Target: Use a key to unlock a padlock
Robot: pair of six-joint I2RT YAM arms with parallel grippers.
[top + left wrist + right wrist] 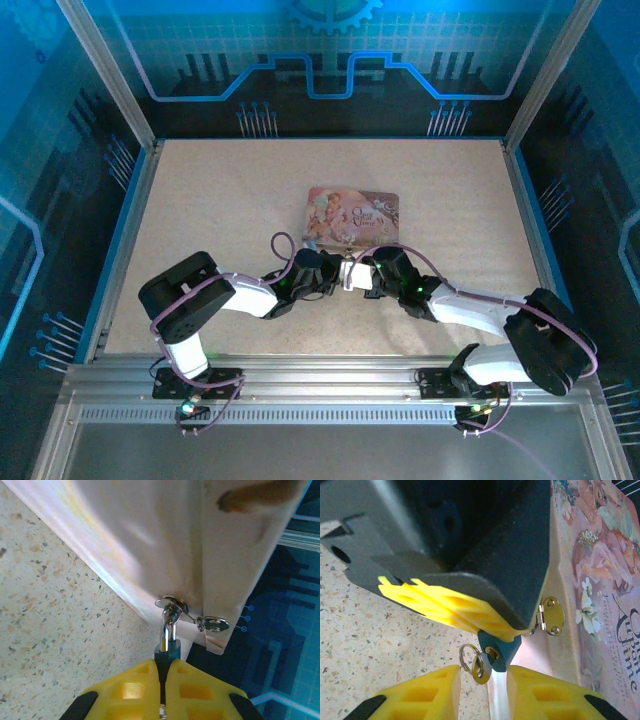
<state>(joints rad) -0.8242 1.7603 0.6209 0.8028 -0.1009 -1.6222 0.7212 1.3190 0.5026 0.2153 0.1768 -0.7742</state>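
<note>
most of the padlock [166, 654] behind the pads [135, 687] of the left gripper [163, 672] — key [481, 671] blade out of sight inside it

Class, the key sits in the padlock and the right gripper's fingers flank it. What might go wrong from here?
1. The ring on the key lies close to one finger of the right gripper; closing may pinch the ring, not the key, so a turn could slip.
2. The left gripper clamps the body of the padlock; twisting might swing it on the loop of the tin.
</note>
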